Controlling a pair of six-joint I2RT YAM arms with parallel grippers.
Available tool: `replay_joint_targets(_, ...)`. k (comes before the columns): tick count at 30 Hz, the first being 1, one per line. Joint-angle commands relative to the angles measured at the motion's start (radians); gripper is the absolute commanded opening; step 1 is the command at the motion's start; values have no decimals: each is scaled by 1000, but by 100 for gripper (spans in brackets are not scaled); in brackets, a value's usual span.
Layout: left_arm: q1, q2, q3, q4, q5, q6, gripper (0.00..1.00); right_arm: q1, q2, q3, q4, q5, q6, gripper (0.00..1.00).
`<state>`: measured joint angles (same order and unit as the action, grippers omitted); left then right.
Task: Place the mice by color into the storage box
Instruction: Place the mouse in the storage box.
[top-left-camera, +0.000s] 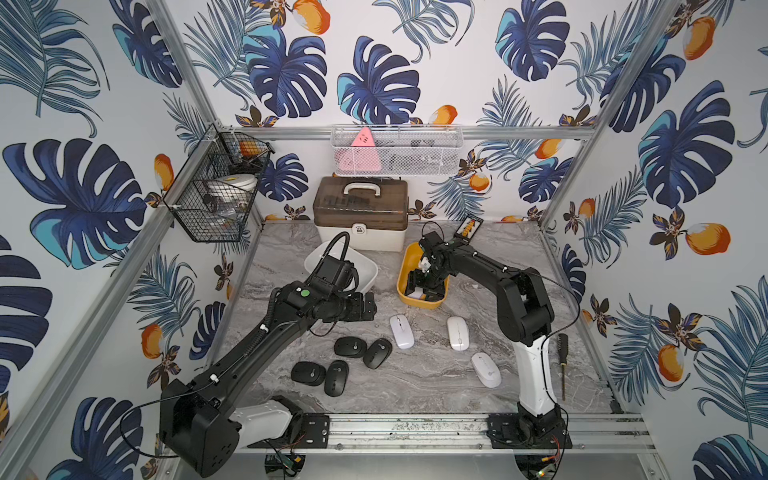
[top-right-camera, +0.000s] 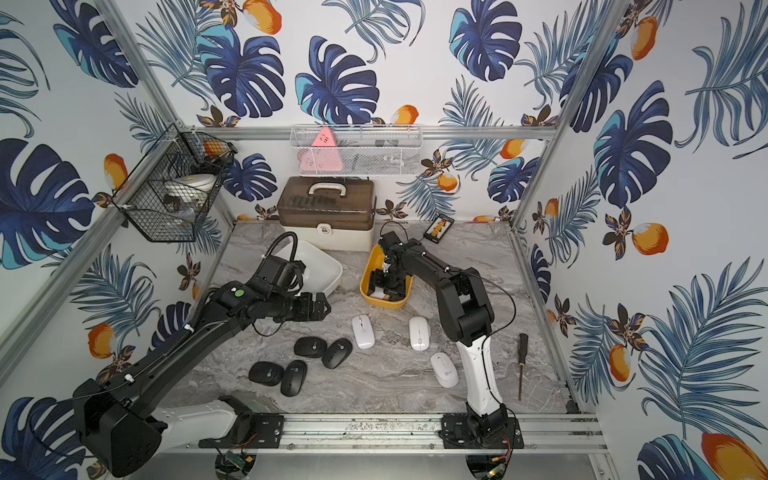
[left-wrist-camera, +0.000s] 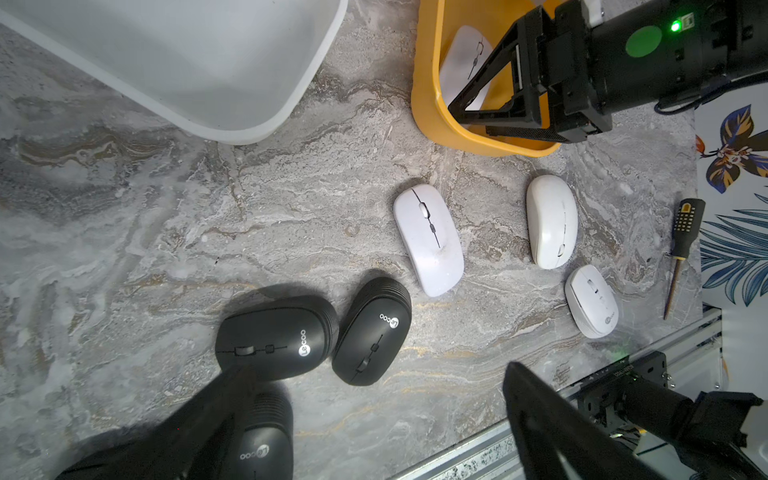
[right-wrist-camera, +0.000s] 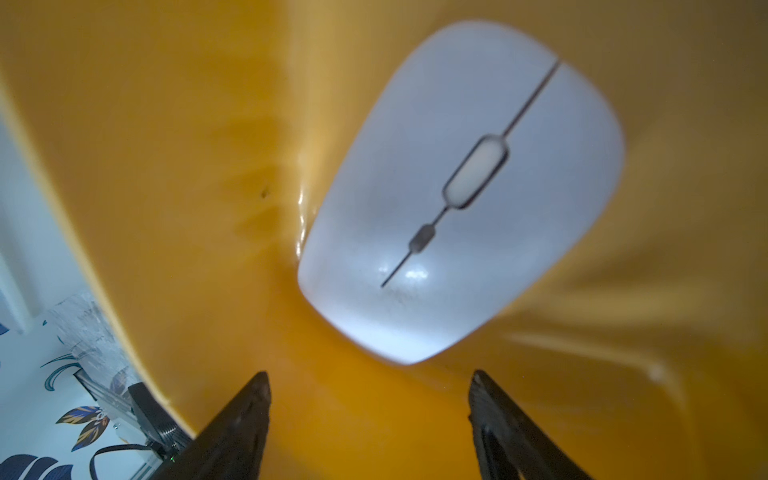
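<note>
Four black mice under the wide-open, empty left gripper; three white mice beside it; one white mouse in the yellow bin beneath the parted, empty right gripper.

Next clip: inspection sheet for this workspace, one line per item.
Surface: marble tabletop, no spills seen.
Job's things: four black mice, three white mice on the tabletop; one white mouse in the yellow bin; white bin beside it.
Clutter: screwdriver, toolbox.
Tools: left tool open near the black mice; right tool open inside the yellow bin, clear of the mouse.
Cables: cable loop at each wrist; loose wires at the front rail.
Surroundings: leaf-print walls, black wire basket, white mesh basket.
</note>
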<state>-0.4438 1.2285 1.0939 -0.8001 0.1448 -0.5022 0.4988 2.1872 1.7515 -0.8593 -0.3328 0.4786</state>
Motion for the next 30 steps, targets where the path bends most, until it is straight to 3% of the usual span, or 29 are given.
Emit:
replay_joint_targets(1,-1,0,5,20,6,4,99,3,15,25,8,8,-13,77)
replay_joint_targets(20,0,-9,-31,29,18,17,99,-2,117,146,34,33,-14,79)
replay_joint_targets(25,-1,-4,-29,37,28,21,99,-3,1,73,37,34,-41,83)
replay_joint_targets(30,-4,-4,-28,45,45,27,99,-8,-246,-28,-96,165,-141,97)
